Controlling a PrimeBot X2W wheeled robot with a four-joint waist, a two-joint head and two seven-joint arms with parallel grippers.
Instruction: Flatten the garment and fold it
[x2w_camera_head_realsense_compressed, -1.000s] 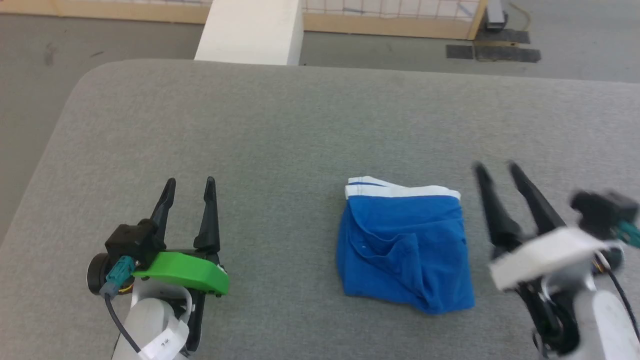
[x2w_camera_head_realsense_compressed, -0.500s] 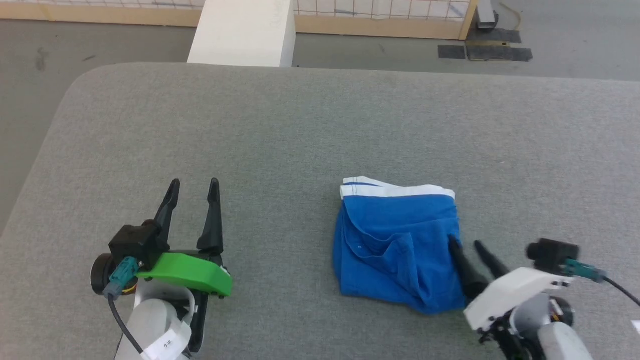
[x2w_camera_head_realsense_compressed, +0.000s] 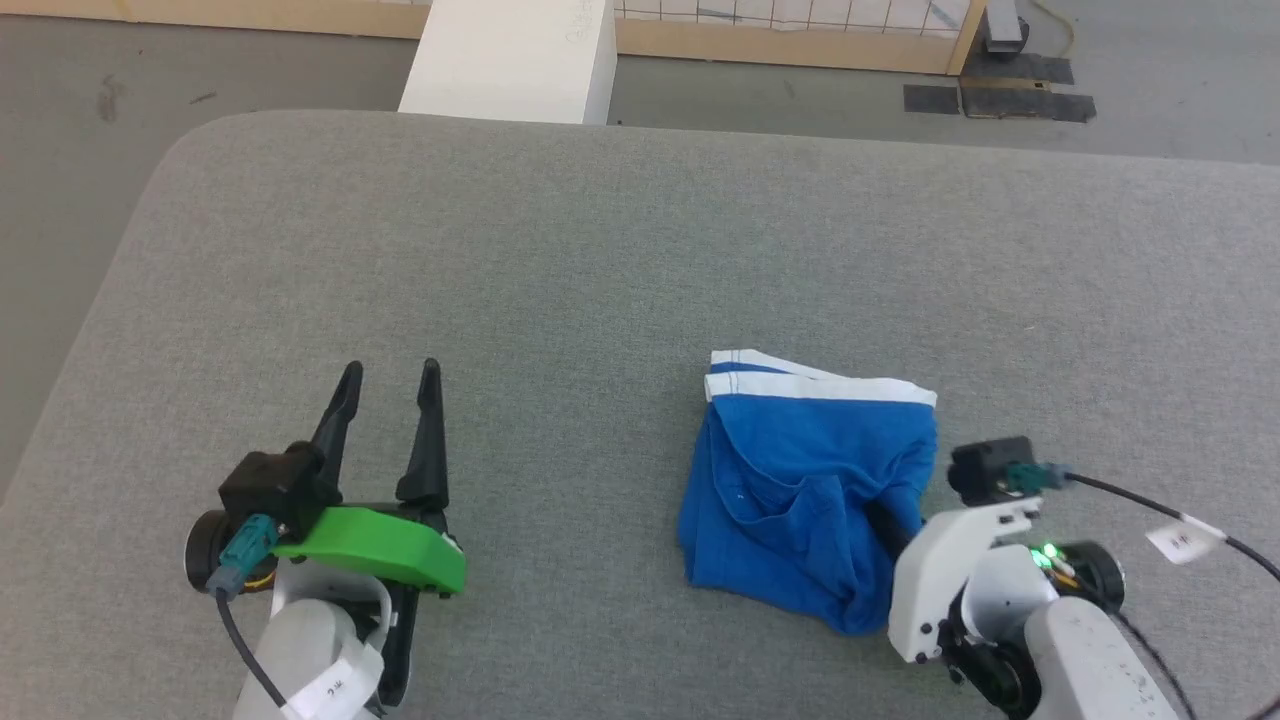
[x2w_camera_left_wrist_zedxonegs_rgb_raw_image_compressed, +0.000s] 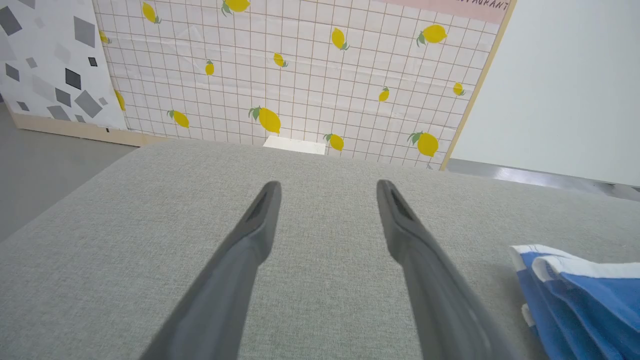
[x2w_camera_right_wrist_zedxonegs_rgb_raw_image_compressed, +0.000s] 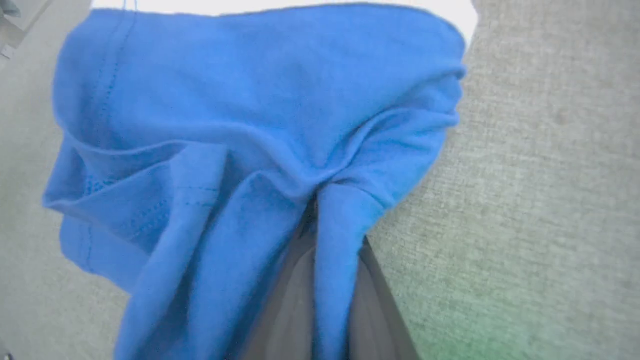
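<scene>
Right wrist view: fingers (x2w_camera_right_wrist_zedxonegs_rgb_raw_image_compressed: 286, 312) pinch garment (x2w_camera_right_wrist_zedxonegs_rgb_raw_image_compressed: 225, 115).

Robot lab: lemon-print backdrop panel (x2w_camera_left_wrist_zedxonegs_rgb_raw_image_compressed: 300, 75)

beyond the far edge of a grey cloth-covered table (x2w_camera_head_realsense_compressed: 600, 250) stand a white block (x2w_camera_head_realsense_compressed: 510, 60) and a lemon-print panel (x2w_camera_left_wrist_zedxonegs_rgb_raw_image_compressed: 300, 75).

Left gripper (x2w_camera_head_realsense_compressed: 390, 368): fingers parted, empty, well left of the garment (x2w_camera_head_realsense_compressed: 800, 470). Right gripper (x2w_camera_right_wrist_zedxonegs_rgb_raw_image_compressed: 312, 215): fingers pinching a fold at the garment's right edge; white wrist tilted.
</scene>
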